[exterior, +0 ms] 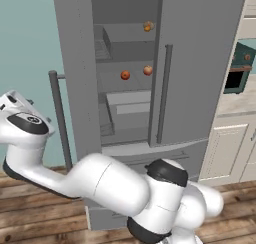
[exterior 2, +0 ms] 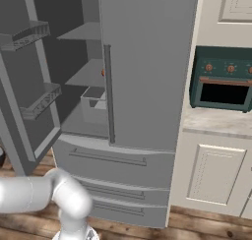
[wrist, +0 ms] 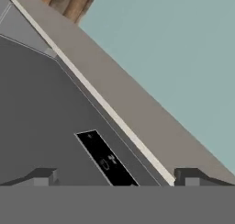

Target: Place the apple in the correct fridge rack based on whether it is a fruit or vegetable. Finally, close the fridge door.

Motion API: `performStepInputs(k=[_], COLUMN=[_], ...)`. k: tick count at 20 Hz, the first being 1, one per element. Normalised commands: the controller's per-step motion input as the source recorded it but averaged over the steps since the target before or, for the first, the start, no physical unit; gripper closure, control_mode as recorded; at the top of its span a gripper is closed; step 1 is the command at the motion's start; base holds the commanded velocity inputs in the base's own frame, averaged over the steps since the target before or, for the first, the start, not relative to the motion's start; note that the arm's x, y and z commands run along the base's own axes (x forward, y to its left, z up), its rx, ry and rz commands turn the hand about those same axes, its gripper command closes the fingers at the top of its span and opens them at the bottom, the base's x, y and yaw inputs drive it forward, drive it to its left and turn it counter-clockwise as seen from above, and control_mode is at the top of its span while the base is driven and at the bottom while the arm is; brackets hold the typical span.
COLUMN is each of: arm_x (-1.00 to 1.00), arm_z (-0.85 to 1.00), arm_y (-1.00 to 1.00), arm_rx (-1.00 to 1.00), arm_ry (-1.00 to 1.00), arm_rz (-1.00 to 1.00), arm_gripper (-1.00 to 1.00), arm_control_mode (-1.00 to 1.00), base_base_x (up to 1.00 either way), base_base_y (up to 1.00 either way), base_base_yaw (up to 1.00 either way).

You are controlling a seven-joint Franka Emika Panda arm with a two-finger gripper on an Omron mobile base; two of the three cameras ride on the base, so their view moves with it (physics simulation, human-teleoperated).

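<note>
Apple (exterior: 148, 70), small, round and glossy red, sits on the flat grey fridge rack (exterior: 112, 85), light, hard and likely slippery, while my hand (wrist: 114, 177), fingers spread wide and empty, faces the open door.

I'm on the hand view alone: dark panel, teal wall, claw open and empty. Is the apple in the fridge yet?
Observer: Yes. In the left base view the apple sits on the middle fridge rack.
Operator: Anything next to it?
Observer: An orange-brown fruit lies to its right on the same rack, apart from it.
Operator: Is the door shut?
Observer: No, the fridge door stands wide open.
</note>
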Motion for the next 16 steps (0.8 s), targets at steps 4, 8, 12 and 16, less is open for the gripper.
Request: performStepInputs(k=[4, 8, 12, 16], arm_x=[0.80, 0.64, 0.54, 0.60], arm_z=[-0.29, -0.16, -0.13, -0.11], arm_y=[-0.12, -0.66, -1.00, -1.00], arm_rx=[0.00, 0.02, 0.09, 0.12], arm_ry=[0.01, 0.02, 0.00, 0.00], arm_rz=[-0.08, -0.04, -0.01, 0.00], arm_gripper=[-1.00, -1.00, -1.00, -1.00], arm_control_mode=[-1.00, -1.00, -1.00, -1.00], base_base_x=[0.00, 0.00, 0.00, 0.00], base_base_y=[0.00, 0.00, 0.00, 0.00], base_base_yaw=[0.00, 0.00, 0.00, 0.00])
